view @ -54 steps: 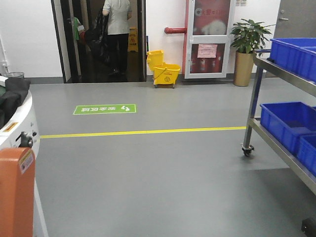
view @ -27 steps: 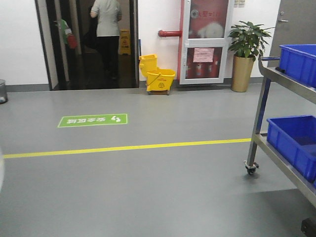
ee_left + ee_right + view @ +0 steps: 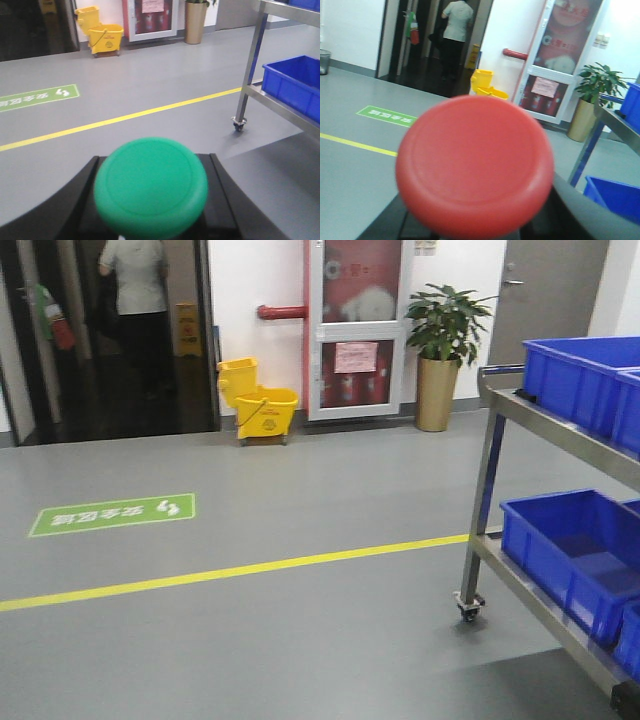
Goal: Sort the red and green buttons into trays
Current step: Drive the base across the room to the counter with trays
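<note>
In the left wrist view the green button (image 3: 150, 187) fills the lower middle, its mushroom cap facing the camera. My left gripper (image 3: 152, 172) is shut on it, with black fingers (image 3: 70, 200) close on both sides; the button's base is hidden behind the cap. The right wrist view shows the red button (image 3: 475, 162) the same way, large and blurred. My right gripper (image 3: 472, 222) is shut on it, and a dark finger (image 3: 385, 222) shows beneath the cap. Both are held above the grey floor. The trays are out of view.
A wheeled steel cart (image 3: 488, 500) with deep blue crates (image 3: 570, 540) stands at the right. Against the far wall are a yellow mop bucket (image 3: 262, 410), a potted plant (image 3: 440, 350) and a person (image 3: 135, 300) in a dark doorway. A yellow line (image 3: 230, 570) crosses the floor.
The front view has swung right. The doorway, bucket and floor sign slid left, the cart came further in, and the orange and white machine at the left left the view.
</note>
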Available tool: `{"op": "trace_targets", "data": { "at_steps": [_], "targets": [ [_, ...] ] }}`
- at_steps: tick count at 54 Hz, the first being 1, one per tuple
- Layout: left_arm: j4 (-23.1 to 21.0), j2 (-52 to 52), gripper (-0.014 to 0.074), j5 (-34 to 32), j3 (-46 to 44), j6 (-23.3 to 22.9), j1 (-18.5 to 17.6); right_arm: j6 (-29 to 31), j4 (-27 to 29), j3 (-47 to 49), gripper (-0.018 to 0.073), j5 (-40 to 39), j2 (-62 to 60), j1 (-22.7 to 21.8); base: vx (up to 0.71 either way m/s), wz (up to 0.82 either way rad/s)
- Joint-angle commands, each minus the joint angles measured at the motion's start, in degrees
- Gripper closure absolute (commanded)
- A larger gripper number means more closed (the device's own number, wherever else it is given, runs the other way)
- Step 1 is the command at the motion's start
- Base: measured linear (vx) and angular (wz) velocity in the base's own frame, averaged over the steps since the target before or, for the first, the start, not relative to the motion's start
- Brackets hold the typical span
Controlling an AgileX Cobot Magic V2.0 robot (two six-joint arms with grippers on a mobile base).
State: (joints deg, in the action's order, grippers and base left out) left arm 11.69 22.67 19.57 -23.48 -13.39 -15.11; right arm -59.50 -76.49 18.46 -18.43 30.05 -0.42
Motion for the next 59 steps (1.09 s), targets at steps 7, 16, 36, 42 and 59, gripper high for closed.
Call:
{"op": "trace_targets", "data": {
  "at_steps": [7, 16, 36, 42, 59],
  "targets": [
    [0.20, 0.46, 0.0592, -5.08, -1.52, -0.26, -0.15, -0.07, 1.40, 1.84, 0.0568, -1.36, 0.43, -0.20, 0.49, -0.29],
    [0.20, 0.46, 0.0592, -5.08, -1.52, -0.26, -0.15, -0.07, 1.40, 1.84, 0.0568, -1.36, 0.43, -0.20, 0.48, -0.27],
    [0.20, 0.46, 0.0592, -5.08, -1.52, -0.26, -0.15, -0.07, 1.40, 1.84, 0.0568, -1.36, 0.43, -0.20, 0.45, -0.37],
    [0.20, 0.46, 0.0592, -5.08, -1.52, -0.26, -0.15, -0.07, 1.40, 1.84, 0.0568, -1.36, 0.43, -0.20, 0.39, -0.63],
    [0.20, 0.46, 0.0592, -5.08, -1.52, -0.26, -0.15, -0.07, 1.40, 1.84, 0.0568, -1.36, 0.43, -0.20, 0.32, -0.86]
  ]
}}
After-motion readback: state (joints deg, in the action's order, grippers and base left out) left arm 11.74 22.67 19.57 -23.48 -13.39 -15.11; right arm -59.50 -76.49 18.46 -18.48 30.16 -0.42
